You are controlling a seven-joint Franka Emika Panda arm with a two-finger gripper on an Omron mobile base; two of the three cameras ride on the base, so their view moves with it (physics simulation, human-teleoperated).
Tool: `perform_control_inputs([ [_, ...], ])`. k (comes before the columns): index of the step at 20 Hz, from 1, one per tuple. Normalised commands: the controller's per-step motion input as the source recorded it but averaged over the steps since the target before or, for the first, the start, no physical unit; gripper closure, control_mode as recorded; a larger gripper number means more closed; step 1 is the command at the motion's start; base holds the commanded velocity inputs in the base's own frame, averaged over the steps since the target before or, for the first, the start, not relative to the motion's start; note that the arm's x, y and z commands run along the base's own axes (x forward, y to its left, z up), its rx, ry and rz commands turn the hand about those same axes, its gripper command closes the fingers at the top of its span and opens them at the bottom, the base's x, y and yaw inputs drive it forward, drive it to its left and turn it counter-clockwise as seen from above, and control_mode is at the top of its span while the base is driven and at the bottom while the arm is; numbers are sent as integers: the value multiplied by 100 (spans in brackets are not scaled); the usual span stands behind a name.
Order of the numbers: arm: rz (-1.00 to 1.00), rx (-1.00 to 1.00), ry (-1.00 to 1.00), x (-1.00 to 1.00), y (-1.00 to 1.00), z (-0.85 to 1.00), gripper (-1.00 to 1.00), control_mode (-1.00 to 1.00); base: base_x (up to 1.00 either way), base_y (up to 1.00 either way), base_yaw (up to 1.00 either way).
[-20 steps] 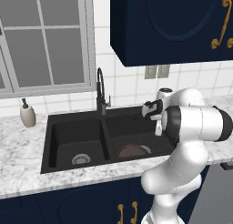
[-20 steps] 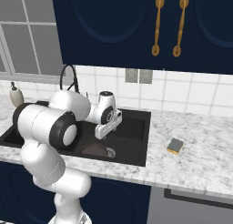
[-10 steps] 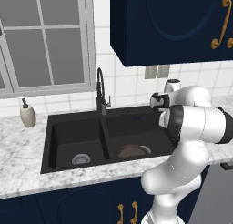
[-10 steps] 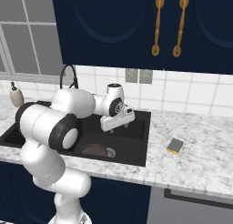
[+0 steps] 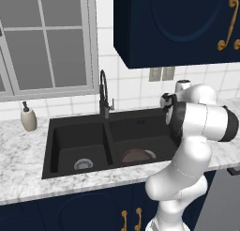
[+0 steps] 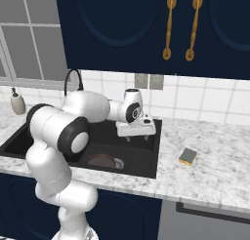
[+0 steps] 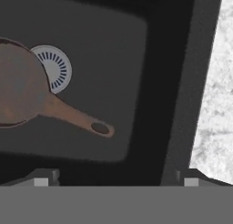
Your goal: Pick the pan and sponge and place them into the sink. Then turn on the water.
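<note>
Your gripper (image 7: 113,175) hangs open and empty over the sink (image 7: 182,82), where the pan (image 7: 22,84) lies.

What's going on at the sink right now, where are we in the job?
The pan already lies in the right basin of the sink, its handle pointing away from the drain. The gripper hangs open and empty over that basin's right edge. The sponge sits untouched on the counter to the right of the sink. No water runs from the faucet. Fetching the sponge looks like the next step.
</note>
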Motion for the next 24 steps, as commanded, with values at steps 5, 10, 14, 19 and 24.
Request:
perform_control_inputs([
  [5, -17, 0, 0, 0, -50, 0, -100, -100, 0, 0, 0],
  [10, 0, 0, 0, 0, -36, 0, -100, -100, 0, 0, 0],
  [14, -3, 0, 0, 0, -67, 0, -100, -100, 0, 0, 0],
  [19, -6, 0, 0, 0, -73, 0, -100, -100, 0, 0, 0],
  [24, -6, 0, 0, 0, -61, 0, -100, -100, 0, 0, 0],
])
